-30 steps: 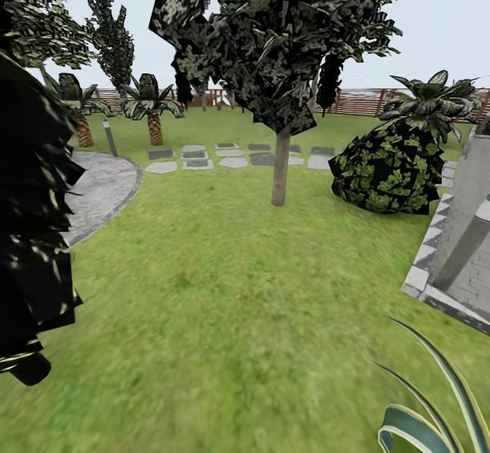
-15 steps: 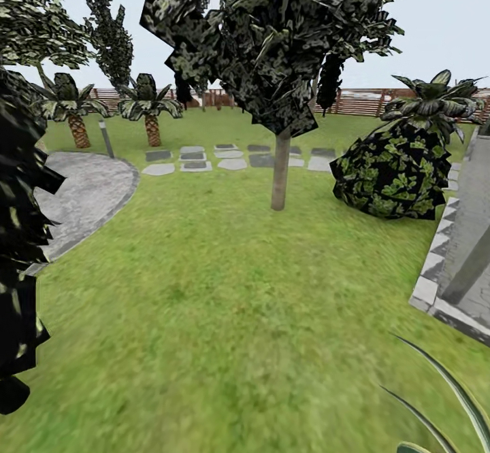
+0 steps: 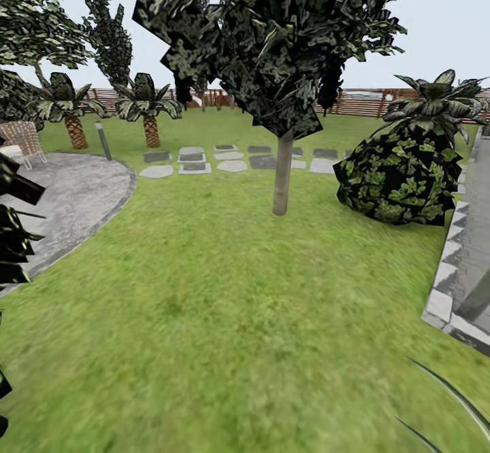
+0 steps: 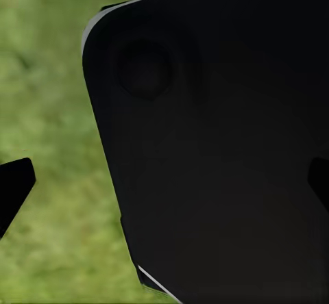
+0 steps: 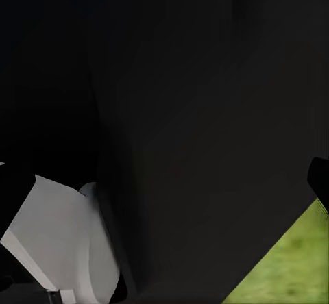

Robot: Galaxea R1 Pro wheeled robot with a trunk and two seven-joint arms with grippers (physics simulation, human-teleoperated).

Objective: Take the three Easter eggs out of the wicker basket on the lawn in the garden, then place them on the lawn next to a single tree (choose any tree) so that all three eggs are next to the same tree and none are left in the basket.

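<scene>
Claws: spread of both cannot be told | tree [image 3: 282, 174] upright on lawn [image 3: 224, 303] | bush [image 3: 398, 177] beside

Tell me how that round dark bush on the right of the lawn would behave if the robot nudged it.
The round dark bush sits broad and low on the lawn, so it probably would not tip or roll. Its surface is a mass of leaf clusters, so a nudge would likely just brush yielding foliage. It looks bulky next to the slim trunk of the tree, so probably too heavy to shift.
</scene>
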